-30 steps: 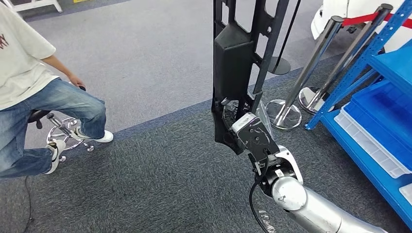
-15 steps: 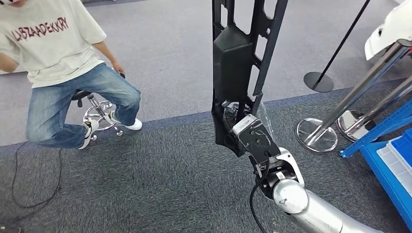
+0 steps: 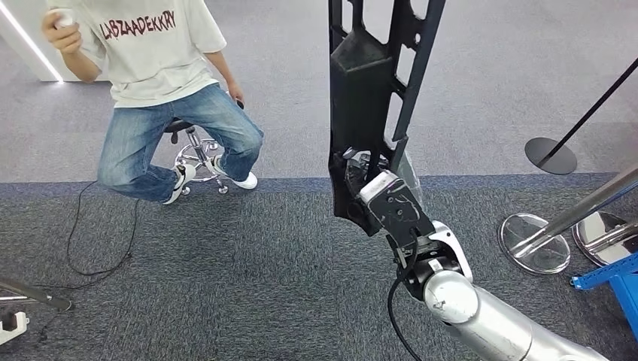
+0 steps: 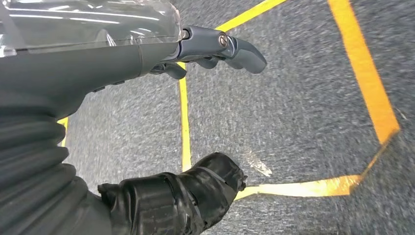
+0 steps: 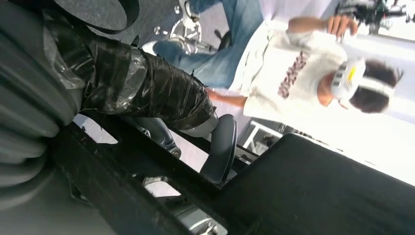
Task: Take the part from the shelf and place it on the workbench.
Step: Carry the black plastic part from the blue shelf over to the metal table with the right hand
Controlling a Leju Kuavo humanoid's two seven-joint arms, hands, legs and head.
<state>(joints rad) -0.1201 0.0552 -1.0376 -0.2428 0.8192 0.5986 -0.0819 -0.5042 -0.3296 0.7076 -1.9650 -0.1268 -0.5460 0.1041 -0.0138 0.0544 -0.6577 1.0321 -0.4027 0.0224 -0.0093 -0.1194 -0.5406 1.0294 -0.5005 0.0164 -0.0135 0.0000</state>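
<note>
- Nearest, the right hand (image 3: 387,207) comes up from the silver arm (image 3: 481,320) and grips the lower end of the part (image 3: 372,83). This is a long black frame with cut-outs, held upright in front of the robot and clear of the floor.
- The right wrist view confirms the grasp, with a taped dark finger (image 5: 147,85) wrapped over one black bar of the part.
- The left hand (image 4: 195,51) hangs low over grey carpet (image 4: 303,112) marked with yellow lines. Its fingers are loose and apart and it holds nothing.
- On the floor to the right stand chrome post bases (image 3: 536,242), with a corner of the blue shelf (image 3: 613,280) at the edge.
- Further back, a person (image 3: 162,83) in jeans sits on a stool (image 3: 197,154) across the carpet seam.
- Judged from this, the part is off the shelf and the carry step is in hand. No desk top is in sight.
- The next move calls for keeping the tall part steady and upright, staying well clear of the seated person and the posts, and bringing the desk top into view before lowering the part.
</note>
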